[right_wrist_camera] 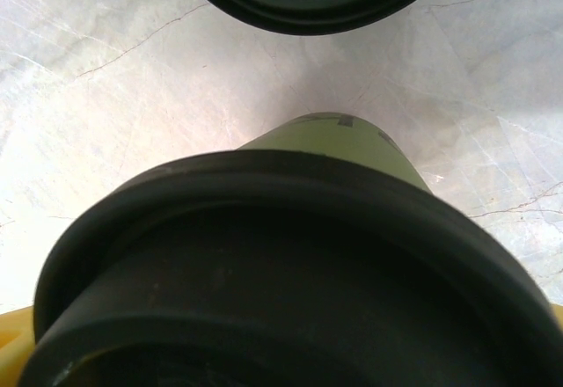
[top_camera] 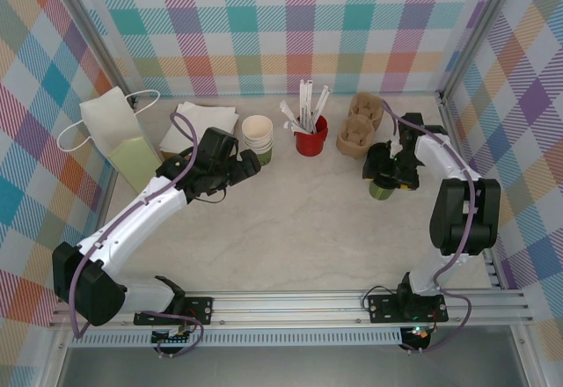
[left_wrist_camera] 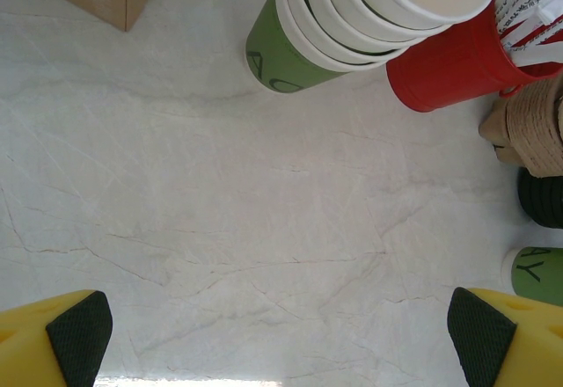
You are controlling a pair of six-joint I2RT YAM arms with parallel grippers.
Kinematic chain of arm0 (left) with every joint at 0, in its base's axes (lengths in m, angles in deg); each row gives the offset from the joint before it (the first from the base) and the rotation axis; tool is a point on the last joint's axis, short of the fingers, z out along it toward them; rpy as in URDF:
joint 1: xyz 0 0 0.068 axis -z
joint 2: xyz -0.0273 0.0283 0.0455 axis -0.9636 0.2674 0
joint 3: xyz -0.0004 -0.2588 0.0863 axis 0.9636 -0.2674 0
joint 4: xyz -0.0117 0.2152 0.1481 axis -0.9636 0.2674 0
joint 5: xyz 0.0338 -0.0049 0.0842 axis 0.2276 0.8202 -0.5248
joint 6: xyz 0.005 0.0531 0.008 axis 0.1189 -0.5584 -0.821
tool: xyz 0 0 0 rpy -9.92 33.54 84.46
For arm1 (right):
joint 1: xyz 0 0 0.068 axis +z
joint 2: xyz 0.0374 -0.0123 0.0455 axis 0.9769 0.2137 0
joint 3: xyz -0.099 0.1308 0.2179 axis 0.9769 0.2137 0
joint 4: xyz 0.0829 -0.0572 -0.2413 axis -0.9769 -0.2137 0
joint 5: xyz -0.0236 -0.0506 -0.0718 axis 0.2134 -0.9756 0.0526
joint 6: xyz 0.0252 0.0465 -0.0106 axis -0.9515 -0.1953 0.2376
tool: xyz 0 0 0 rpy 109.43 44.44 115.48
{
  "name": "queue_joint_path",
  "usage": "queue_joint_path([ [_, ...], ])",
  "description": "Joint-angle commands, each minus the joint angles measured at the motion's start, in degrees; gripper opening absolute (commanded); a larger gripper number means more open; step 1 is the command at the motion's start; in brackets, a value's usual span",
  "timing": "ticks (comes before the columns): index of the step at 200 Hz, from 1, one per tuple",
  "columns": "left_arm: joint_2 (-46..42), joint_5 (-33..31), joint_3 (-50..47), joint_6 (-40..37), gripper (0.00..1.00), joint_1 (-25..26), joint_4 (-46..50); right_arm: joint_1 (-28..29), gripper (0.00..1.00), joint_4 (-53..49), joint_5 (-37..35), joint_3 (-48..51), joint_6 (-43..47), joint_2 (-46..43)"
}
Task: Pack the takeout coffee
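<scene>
So, status | takeout coffee (top_camera: 380,191) stands on the table's right side, right at our right gripper (top_camera: 385,176) | can't tell if those fingers clamp it | left gripper (left_wrist_camera: 280,324) fingers wide apart, holding nothing | risk: squeezing near the lid could pop it or tip the cup

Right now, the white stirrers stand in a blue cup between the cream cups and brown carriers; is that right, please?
No: the top external view shows the stirrer cup is red, not blue; it does stand between cream cups and brown carriers.
</scene>
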Motion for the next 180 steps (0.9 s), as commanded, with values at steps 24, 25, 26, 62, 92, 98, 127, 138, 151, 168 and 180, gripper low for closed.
queue_joint_path([
  [24, -0.4, -0.2, 0.5, -0.9, 1.0, -0.6, 1.1, -0.3, 1.0, -1.1, -0.2, 0.5, -0.7, -3.9],
  [25, -0.4, -0.2, 0.5, -0.9, 1.0, -0.6, 1.0, -0.3, 1.0, -1.1, -0.2, 0.5, -0.7, -3.9],
  [26, -0.5, -0.2, 0.5, -0.8, 1.0, -0.6, 1.0, -0.3, 1.0, -1.1, -0.2, 0.5, -0.8, -3.9],
  [62, -0.7, -0.3, 0.3, -0.9, 1.0, -0.6, 0.9, -0.3, 1.0, -2.5, -0.7, 0.4, -1.3, -5.9],
  [92, -1.0, -0.7, 0.0, -0.7, 1.0, -0.6, 0.8, -0.3, 1.0, -4.0, -2.7, 0.7, -1.9, -7.9],
  [98, -1.2, -0.8, -0.1, -0.7, 1.0, -0.6, 0.8, -0.3, 1.0, -4.3, -3.2, 0.8, -1.9, -8.4],
  [127, -1.7, -0.9, -0.2, -0.6, 1.0, -0.6, 0.4, -0.3, 1.0, -5.8, -4.6, 1.5, -2.4, -11.8],
  [138, -1.7, -0.8, -0.2, -0.6, 1.0, -0.6, 0.5, -0.3, 1.0, -6.5, -4.2, 1.6, -2.6, -13.2],
  [151, -1.8, -0.8, -0.1, -0.7, 1.0, -0.6, 0.5, -0.3, 1.0, -7.2, -3.0, 1.5, -2.7, -15.3],
  [168, -1.8, -0.7, -0.1, -0.7, 1.0, -0.6, 0.4, -0.2, 1.0, -8.2, 0.2, 1.1, -2.9, -18.1],
  [180, -2.0, -0.6, -0.2, -0.8, 1.0, -0.6, 0.5, 0.0, 1.0, -8.8, 3.1, 0.8, -3.1, -20.1],
])
